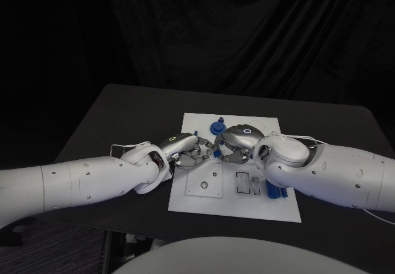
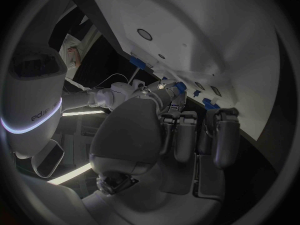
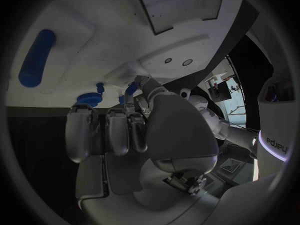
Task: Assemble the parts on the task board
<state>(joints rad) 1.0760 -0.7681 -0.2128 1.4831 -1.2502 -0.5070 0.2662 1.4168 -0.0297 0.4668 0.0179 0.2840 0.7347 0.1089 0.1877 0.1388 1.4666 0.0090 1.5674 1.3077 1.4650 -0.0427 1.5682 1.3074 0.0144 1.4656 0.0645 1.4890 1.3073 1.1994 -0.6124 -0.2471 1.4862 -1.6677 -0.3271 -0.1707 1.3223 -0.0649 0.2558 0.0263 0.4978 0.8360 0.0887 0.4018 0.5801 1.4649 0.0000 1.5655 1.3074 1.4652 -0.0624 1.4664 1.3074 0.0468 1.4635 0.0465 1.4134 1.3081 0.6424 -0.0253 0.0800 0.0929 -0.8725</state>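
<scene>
Silver, the left robot hand [image 1: 191,153] and the right robot hand [image 1: 234,142] meet over the middle of the white task board [image 1: 271,208] in the head view, fingers pointed toward each other and nearly touching. Between them sits a small blue part [image 1: 217,153] (whether either hand truly pinches it, I cannot tell). In the left wrist view the left robot hand's fingers [image 2: 185,135] hang curled, and beyond them the right robot hand [image 2: 164,88] shows with a blue piece at its fingertips. The right wrist view has its own fingers [image 3: 117,130] bent downward together, the left robot hand [image 3: 145,88] facing them with a bit of blue between.

Outward from the hands, an upright blue part [image 1: 218,126] stands on the board just behind them, toward the far edge. Nearer the robot, the board carries a square recessed plate with a round hole [image 1: 204,185] and, beside it, a slotted rectangular block [image 1: 247,183]. A long blue cylinder [image 1: 273,190] lies at the right of that block, partly under the right arm; another blue cylinder [image 3: 36,58] rests on the board in the right wrist view. The board lies in the middle of the black table [image 1: 123,114].
</scene>
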